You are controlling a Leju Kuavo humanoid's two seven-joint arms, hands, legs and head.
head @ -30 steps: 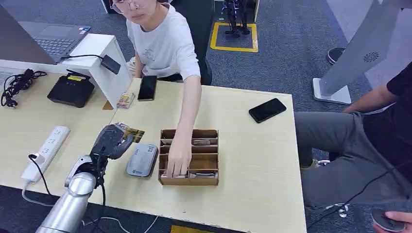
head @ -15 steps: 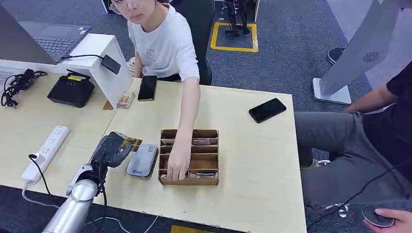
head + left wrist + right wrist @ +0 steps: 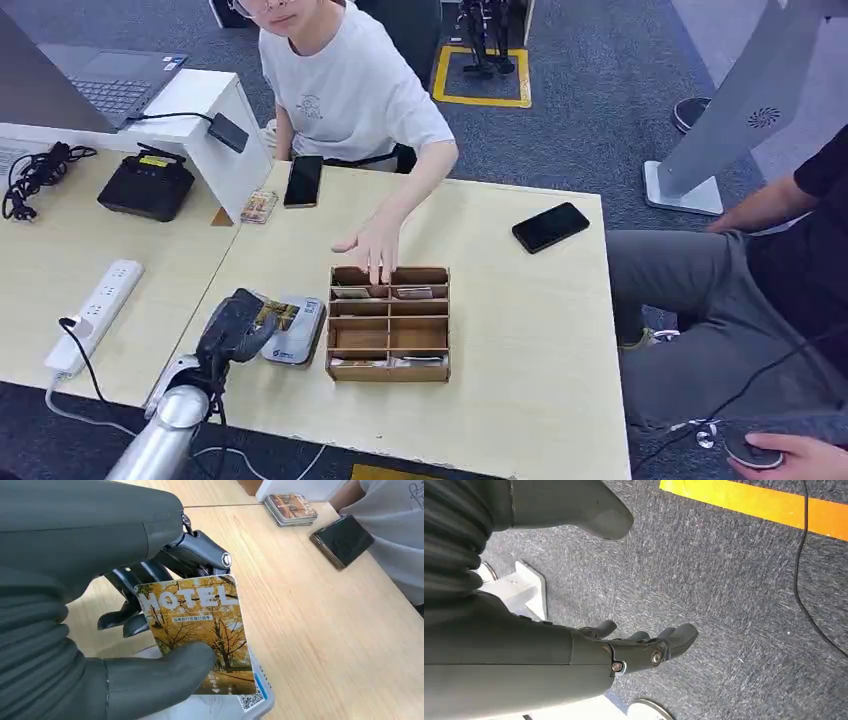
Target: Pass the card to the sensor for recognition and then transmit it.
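My left hand pinches a yellow hotel card between thumb and fingers, and holds it flat just over the grey card sensor. In the head view the card covers the sensor's far-left part. In the left wrist view a strip of the sensor with a QR label peeks out under the card. My right hand hangs over the grey carpet, fingers apart and holding nothing.
A brown compartment box with cards stands right of the sensor. A person's hand hovers at its far edge. A card stack, two phones, a power strip and a black device lie around.
My left hand has lowered the card, onto the sensor. The person's hand has pulled back from the box's near row to its far edge.
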